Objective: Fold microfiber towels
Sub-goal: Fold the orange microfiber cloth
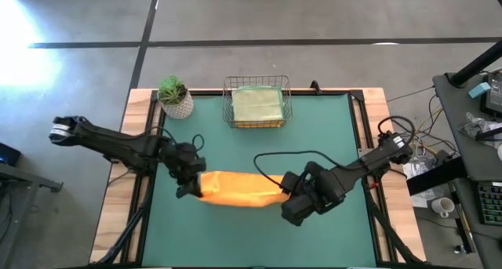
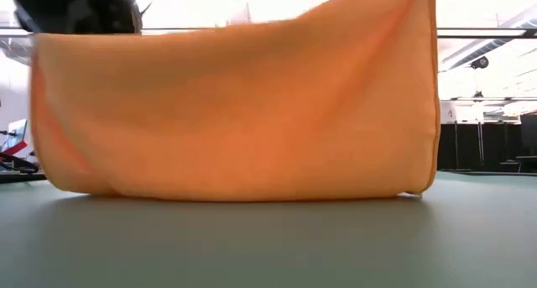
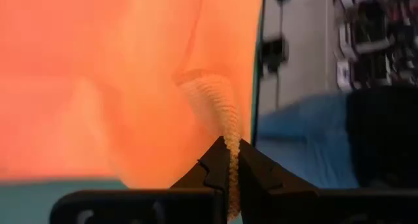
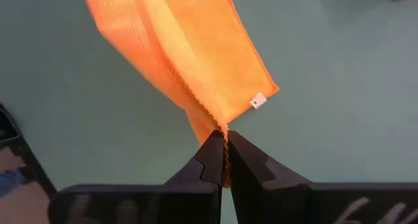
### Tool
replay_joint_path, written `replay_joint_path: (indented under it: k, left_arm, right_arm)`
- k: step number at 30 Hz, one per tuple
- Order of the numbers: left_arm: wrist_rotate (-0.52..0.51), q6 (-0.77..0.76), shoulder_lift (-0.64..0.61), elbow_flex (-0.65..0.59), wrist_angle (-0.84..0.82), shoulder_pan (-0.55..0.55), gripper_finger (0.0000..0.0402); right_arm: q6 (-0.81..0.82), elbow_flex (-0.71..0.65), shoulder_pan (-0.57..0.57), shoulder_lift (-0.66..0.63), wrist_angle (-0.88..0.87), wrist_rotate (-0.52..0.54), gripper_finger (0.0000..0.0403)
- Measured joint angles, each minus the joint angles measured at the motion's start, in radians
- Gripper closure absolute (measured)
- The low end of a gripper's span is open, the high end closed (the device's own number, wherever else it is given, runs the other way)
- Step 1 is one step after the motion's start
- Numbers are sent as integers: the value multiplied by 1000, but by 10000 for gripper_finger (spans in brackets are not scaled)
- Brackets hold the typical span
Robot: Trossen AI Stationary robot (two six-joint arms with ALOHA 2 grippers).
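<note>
Orange towel hangs stretched mid-table, lower edge touching the mat — a sage-green one lies folded in the basket.

Strong glare on the floor at far left of the high view, washed to white. Worktop evenly lit, soft shadows only.

Low view: backlit. Ceiling and room behind blown out bright; orange towel glows, its weave soft and out of focus (too near the lens). Worktop foreground dull, blurred.

Left wrist view: towel smeared, background heavily blurred; only the cloth edge at the end effector is crisp.

Right wrist view: clean, even light, towel texture sharp.
</note>
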Motion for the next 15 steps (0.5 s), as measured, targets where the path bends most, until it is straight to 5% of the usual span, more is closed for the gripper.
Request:
replay_joint_path:
  k: [7, 15]
  left_arm:
    - [-226, 0, -73, -3, 14, -39, 401]
    - [-257, -120, -174, -16, 21, -118, 401]
  right_arm:
    - [-29, 0, 11, 2, 0, 10, 394]
    - [2, 0, 26, 10, 5, 4, 394]
